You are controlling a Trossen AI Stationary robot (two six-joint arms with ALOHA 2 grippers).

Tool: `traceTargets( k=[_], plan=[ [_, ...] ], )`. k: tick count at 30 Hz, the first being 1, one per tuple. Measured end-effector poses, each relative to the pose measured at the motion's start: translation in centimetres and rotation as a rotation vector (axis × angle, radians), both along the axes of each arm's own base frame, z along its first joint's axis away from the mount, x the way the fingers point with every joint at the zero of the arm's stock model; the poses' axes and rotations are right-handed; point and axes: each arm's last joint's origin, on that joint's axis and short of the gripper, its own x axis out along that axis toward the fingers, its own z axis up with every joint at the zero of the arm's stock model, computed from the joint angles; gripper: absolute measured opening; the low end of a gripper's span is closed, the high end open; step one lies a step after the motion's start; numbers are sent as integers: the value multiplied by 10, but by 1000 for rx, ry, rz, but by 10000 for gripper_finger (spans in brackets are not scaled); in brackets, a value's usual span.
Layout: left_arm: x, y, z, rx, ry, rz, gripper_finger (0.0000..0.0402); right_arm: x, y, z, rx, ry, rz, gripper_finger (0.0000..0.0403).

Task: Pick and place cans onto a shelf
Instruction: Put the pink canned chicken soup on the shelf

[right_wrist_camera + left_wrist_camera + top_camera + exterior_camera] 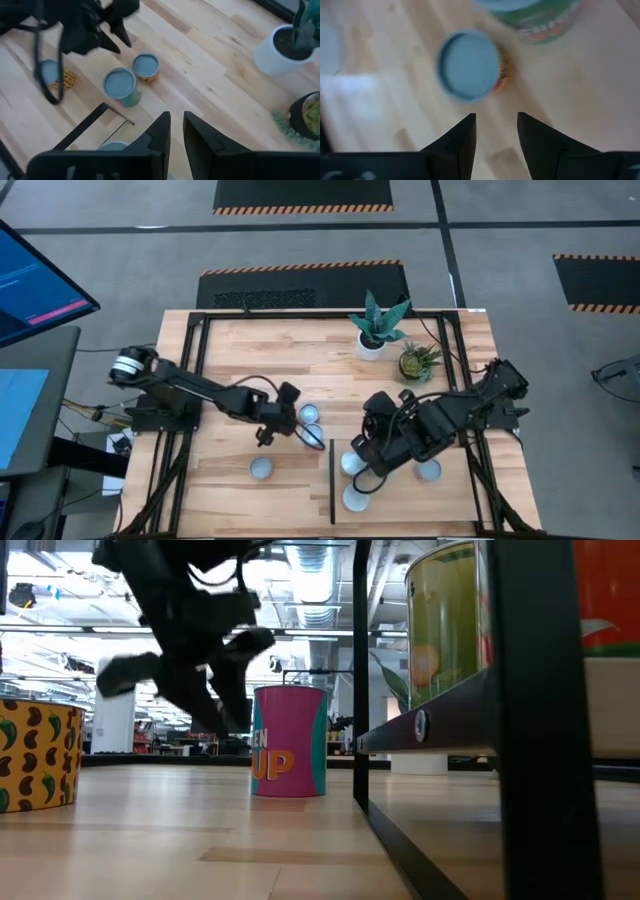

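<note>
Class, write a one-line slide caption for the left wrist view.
Left end effector, fingers open and empty, hovers over the wooden table just short of a blue-topped can.

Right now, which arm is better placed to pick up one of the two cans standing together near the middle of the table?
The left arm, probably. Its end effector hangs open just beside the two cans, and one of them lies directly ahead of its fingers in the left wrist view. The right end effector is over the shelf, farther off.

The planked light-wood surface (240, 350) carries three blue-topped cans (261, 469), a white-potted plant (372, 345) and a dark-potted plant (414, 366). The pale wood shelf (440, 495) holds three more tins (356, 498).
</note>
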Motion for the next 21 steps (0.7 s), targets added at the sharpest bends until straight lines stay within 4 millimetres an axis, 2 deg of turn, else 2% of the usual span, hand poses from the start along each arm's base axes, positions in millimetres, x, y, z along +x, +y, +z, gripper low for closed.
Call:
traceTargets(
  k=[4,7,14,17,21],
  plan=[
    [14,-3,-16,-9,-23,-38,132,-4,6,0,22,-18,-15,75],
    [20,-4,-20,-7,-62,-36,132,-6,10,0,31,-25,-17,75],
    [21,-4,-20,4,-65,-81,132,-9,15,0,28,-20,-3,75],
    [20,-6,-30,-49,1,-122,132,-10,14,-1,22,-10,-3,75],
    [23,-5,-35,-27,-5,-79,132,-11,13,-1,11,6,-4,75]
  ],
)
